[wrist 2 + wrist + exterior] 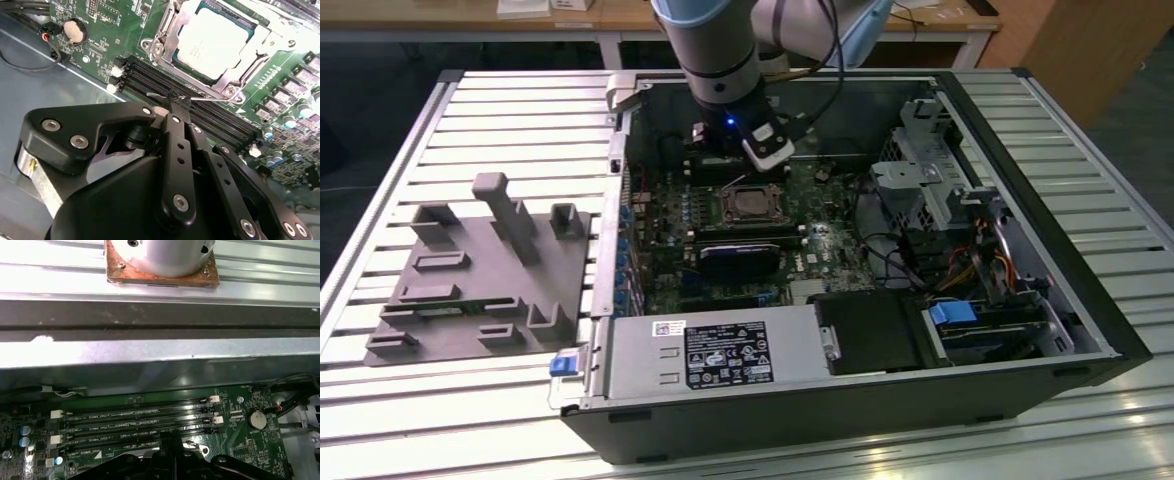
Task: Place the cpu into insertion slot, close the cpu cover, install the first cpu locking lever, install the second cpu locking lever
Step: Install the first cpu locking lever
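I count one cpu point(212, 42), lying flat with its metal top up in the one insertion slot point(159, 48), its edges square with the slot's. One cpu cover point(262, 44) lies down over it, framing the chip. One thin wire locking lever point(210, 98) slants up from the slot's corner, out over the four memory slots point(140, 425). My gripper point(173, 102) has its fingers drawn together, tips touching that lever.
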Tool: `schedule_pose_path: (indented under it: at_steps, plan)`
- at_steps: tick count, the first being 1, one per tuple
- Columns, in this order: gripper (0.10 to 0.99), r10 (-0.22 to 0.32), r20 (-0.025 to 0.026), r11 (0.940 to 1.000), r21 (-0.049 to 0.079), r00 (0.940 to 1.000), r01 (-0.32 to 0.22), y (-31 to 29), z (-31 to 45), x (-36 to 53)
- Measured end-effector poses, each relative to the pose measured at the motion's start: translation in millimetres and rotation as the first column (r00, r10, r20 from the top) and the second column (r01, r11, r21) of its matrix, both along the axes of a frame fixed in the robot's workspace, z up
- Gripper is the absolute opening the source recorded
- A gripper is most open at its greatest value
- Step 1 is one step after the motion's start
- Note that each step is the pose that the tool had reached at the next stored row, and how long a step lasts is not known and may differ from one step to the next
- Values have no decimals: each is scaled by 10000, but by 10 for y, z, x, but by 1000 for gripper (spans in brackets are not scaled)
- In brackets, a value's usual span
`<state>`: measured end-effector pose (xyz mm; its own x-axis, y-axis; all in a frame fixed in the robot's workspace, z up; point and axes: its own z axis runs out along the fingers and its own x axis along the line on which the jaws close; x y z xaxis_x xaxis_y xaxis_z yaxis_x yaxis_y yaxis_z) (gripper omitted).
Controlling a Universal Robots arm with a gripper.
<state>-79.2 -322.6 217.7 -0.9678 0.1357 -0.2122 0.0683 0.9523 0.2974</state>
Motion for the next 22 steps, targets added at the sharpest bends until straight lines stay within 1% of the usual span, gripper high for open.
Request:
schedule_pose_path:
  at_steps: [5, 8, 13, 16, 20, 22]
  plan:
    - [106, -393, 0, 9992, -1, 9992, 393, 19, -14, 0]
    - [106, -746, 0, 9972, 0, 9972, 746, 19, -30, 0]
    - [106, -1334, 1, 9911, -2, 9911, 1334, 20, -53, 0]
    - [106, -1628, 11, 9867, -1, 9867, 1628, 27, -64, 0]
    - [106, -1950, 24, 9808, -1, 9808, 1950, 38, -73, 0]
    - [106, -2044, 28, 9789, 0, 9789, 2044, 45, -75, 0]
